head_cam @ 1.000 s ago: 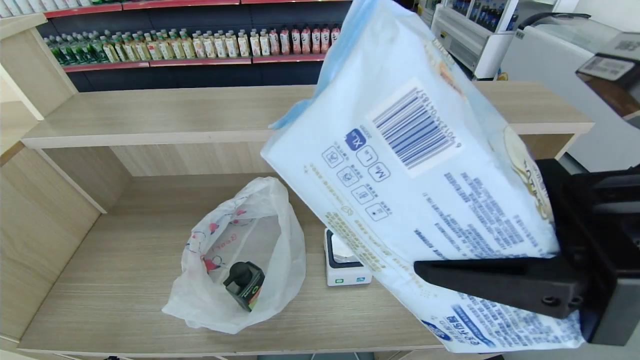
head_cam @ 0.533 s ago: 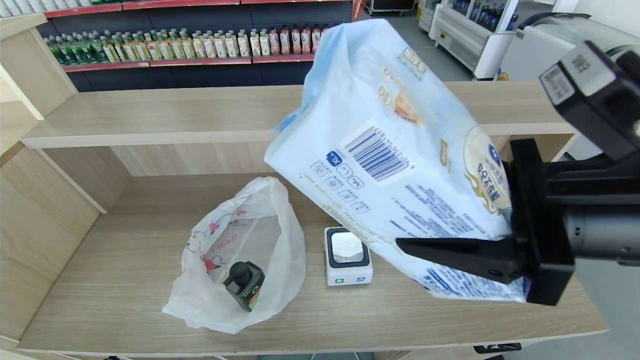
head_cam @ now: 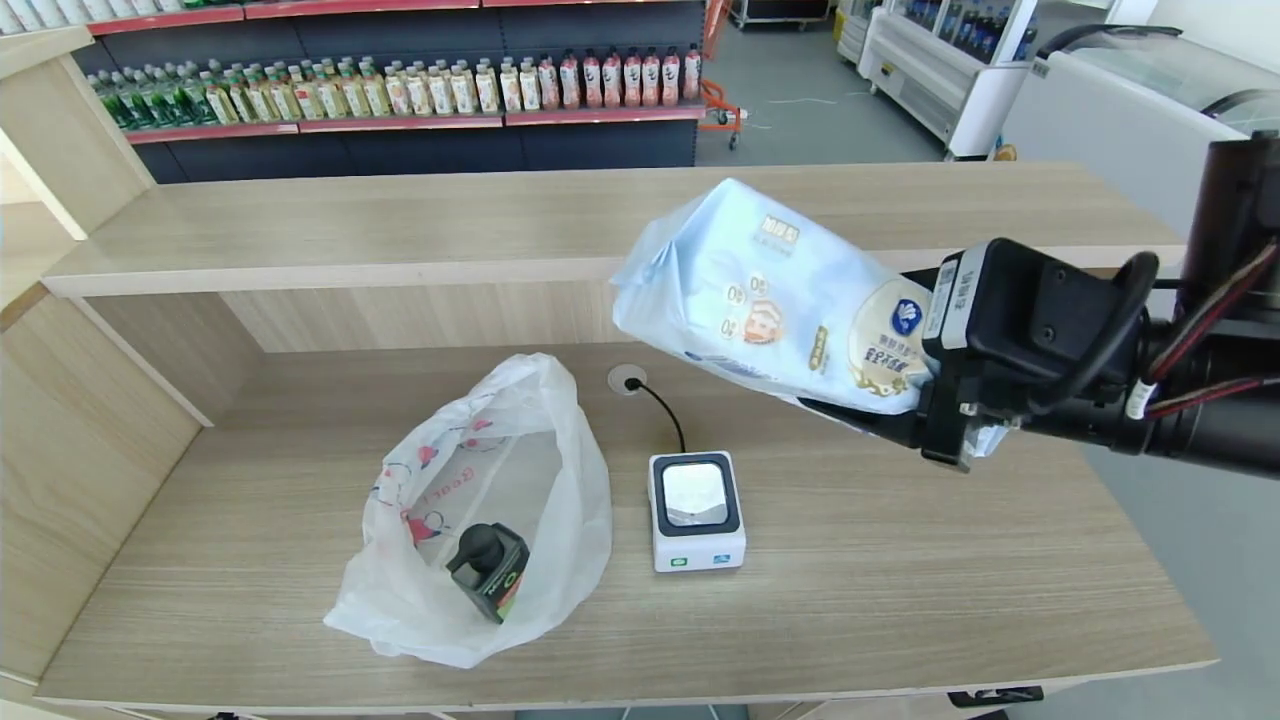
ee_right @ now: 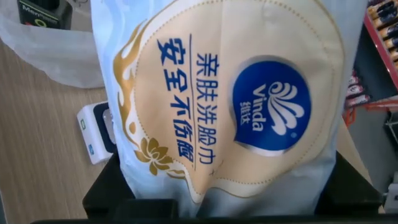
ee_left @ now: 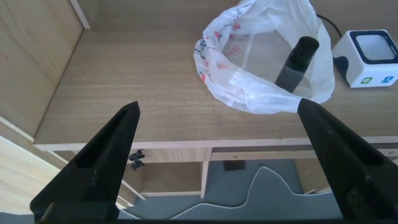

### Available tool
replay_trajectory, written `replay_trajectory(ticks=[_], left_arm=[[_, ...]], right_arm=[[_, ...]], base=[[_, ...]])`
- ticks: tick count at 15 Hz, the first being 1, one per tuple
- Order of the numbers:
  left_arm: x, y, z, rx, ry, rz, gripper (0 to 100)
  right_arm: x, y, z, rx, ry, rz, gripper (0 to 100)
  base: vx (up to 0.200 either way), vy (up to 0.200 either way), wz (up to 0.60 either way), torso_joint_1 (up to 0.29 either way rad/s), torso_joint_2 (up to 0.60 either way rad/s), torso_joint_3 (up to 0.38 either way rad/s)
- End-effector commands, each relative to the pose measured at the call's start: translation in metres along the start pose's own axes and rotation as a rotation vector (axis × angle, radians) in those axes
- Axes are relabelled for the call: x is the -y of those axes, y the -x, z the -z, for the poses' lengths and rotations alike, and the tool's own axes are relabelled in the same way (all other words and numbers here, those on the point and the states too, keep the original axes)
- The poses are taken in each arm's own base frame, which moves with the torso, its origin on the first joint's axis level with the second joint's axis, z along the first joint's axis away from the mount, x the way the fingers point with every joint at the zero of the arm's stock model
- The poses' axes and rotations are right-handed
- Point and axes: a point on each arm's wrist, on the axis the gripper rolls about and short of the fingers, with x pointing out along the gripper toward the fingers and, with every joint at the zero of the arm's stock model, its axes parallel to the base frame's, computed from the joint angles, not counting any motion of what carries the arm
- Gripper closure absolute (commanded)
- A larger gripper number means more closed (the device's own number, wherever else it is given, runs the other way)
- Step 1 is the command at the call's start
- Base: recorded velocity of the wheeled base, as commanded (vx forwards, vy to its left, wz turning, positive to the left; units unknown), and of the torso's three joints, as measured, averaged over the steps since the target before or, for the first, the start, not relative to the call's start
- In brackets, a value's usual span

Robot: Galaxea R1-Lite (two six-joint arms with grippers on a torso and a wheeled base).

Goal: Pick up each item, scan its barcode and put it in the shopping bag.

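Looking down on a pale wooden counter inside a shop. Being walled on the left by a slanting wooden panel and backed on the far side by a raised ledge. Ending open along the near and right edges. Facing, beyond the ledge, red shelves of bottled drinks, and a white freezer at the far right.

Carrying a thin white bag on the left half, its mouth gaping, with a dark bottle standing inside. Seating a white scanner just right of the bag, apart from it, window facing up, with a black cable running to a hole on the far side.

Clamping a pale blue pack in the right gripper, closed on the pack's right end, and holding it tilted in the air above the far right of the counter, beyond and right of the scanner.

Holding the left gripper spread wide, grasping nothing, above the near left edge, nearer than the bag.

Showing bare wood grain from the scanner to the right edge and along the near edge.
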Motion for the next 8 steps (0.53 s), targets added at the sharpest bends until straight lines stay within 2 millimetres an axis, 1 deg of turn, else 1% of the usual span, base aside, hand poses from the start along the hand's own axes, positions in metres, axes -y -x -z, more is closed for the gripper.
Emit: replay_trajectory(ticks=[1,3,6,8], left_arm=[[0.000,0.000,0.000,0.000,0.000,0.000,0],[0.000,0.000,0.000,0.000,0.000,0.000,0],[0.000,0.000,0.000,0.000,0.000,0.000,0],[0.000,0.000,0.000,0.000,0.000,0.000,0]], right_arm=[[-0.006,0.007,0.003,-0.010,-0.004,-0.012,100],[-0.004,0.014,0.002,-0.010,-0.001,0.003,100],[-0.003,0.020,0.010,-0.042,-0.009,0.016,100],[-0.002,0.021,0.016,-0.054,-0.017,0.017,100]], base=[[0.000,0.000,0.00,0.000,0.00,0.000],[0.000,0.000,0.00,0.000,0.00,0.000],[0.000,0.000,0.00,0.000,0.00,0.000],[0.000,0.000,0.60,0.007,0.00,-0.002]])
